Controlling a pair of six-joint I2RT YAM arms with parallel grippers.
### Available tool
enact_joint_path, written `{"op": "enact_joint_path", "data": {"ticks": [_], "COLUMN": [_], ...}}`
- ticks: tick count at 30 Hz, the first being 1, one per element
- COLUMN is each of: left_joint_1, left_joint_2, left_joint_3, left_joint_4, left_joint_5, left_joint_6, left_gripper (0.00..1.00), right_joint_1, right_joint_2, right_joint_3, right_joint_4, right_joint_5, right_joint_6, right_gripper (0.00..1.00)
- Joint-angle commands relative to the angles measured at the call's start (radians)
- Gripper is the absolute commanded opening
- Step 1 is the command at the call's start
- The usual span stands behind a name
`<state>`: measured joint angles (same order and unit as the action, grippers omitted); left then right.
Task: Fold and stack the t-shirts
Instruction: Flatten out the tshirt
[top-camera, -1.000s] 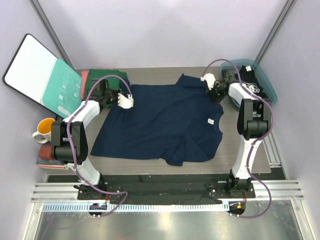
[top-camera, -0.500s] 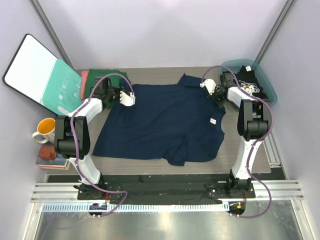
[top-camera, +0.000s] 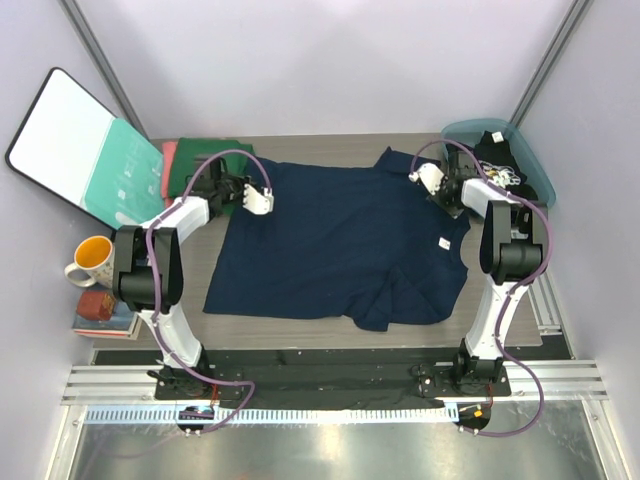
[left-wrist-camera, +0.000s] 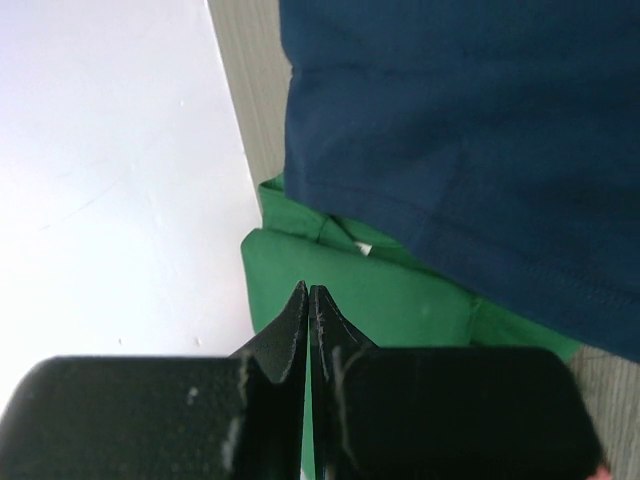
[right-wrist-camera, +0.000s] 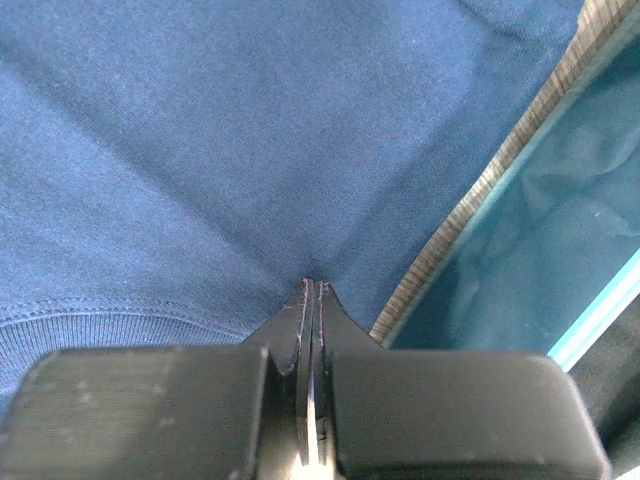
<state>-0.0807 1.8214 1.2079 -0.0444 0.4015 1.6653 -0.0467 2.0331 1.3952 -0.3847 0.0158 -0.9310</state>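
At the right pincer (top-camera: 432, 180): jaws together, clamped on a pinch of the navy tee (top-camera: 340, 240). In the wrist view, creases fan out from the tips and the ribbed collar edge sits just below-left of them. The rest of the navy tee spreads flat on the table (top-camera: 300, 150) from this pincer across to the left pincer (top-camera: 258, 200) and towards the arm bases. One folded-over flap lies at its near edge.

Just right of the right pincer is the teal bin (top-camera: 537, 178), with the black tee (top-camera: 497, 150) bunched inside, a bit of white print showing.

Left pincer: jaws together, no cloth seen between the tips in the wrist view. The tips hang over the green tee (left-wrist-camera: 390, 290), and the navy hem runs up and right of them. From the top view this pincer sits at the navy tee's far-left corner; can't tell if it touches the cloth.

The green tee lies folded, directly left of and under the left pincer, partly under the navy hem. The pink tee (top-camera: 168, 162) is a sliver on the green one's far side from the pincer. The board (top-camera: 70, 140) leans beyond that. The mug (top-camera: 88, 260) and books (top-camera: 98, 312) are well apart from it, towards the left arm's base.
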Motion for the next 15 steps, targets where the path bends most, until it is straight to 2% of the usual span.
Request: {"op": "enact_joint_path", "data": {"ticks": [1,4,5,7,8,11,12,14,15], "left_joint_1": [-0.022,-0.031,-0.033,-0.034,-0.036,-0.036,-0.036,-0.034,-0.034], "left_joint_2": [0.000,-0.019,-0.045,-0.077,-0.108,-0.164,-0.207,-0.258,-0.305], "left_joint_3": [-0.010,-0.037,-0.051,-0.095,-0.114,-0.171,-0.182,-0.200,-0.205], "left_joint_4": [0.038,0.066,0.075,0.109,0.159,0.195,0.184,0.112,0.006], "left_joint_5": [0.011,0.013,0.014,0.023,0.025,0.020,0.020,0.028,0.031], "left_joint_6": [0.004,-0.025,-0.056,-0.096,-0.116,-0.159,-0.170,-0.151,-0.136], "left_gripper": [0.00,0.03,0.10,0.20,0.29,0.43,0.44,0.45,0.46], "right_joint_1": [-0.016,-0.016,-0.015,-0.015,-0.013,-0.007,0.001,0.008,0.014], "right_joint_2": [-0.059,-0.079,-0.086,-0.132,-0.155,-0.255,-0.281,-0.357,-0.382], "right_joint_3": [-0.019,0.001,0.008,0.033,0.040,0.057,0.054,0.044,0.041], "right_joint_4": [-0.016,-0.013,-0.013,-0.010,-0.006,-0.016,-0.032,-0.136,-0.193], "right_joint_5": [0.076,0.094,0.098,0.098,0.082,0.018,-0.003,-0.080,-0.152], "right_joint_6": [-0.028,-0.023,-0.014,-0.005,0.006,0.015,-0.006,-0.057,-0.140], "right_gripper": [0.04,0.22,0.33,0.41,0.48,0.56,0.58,0.60,0.60]}}
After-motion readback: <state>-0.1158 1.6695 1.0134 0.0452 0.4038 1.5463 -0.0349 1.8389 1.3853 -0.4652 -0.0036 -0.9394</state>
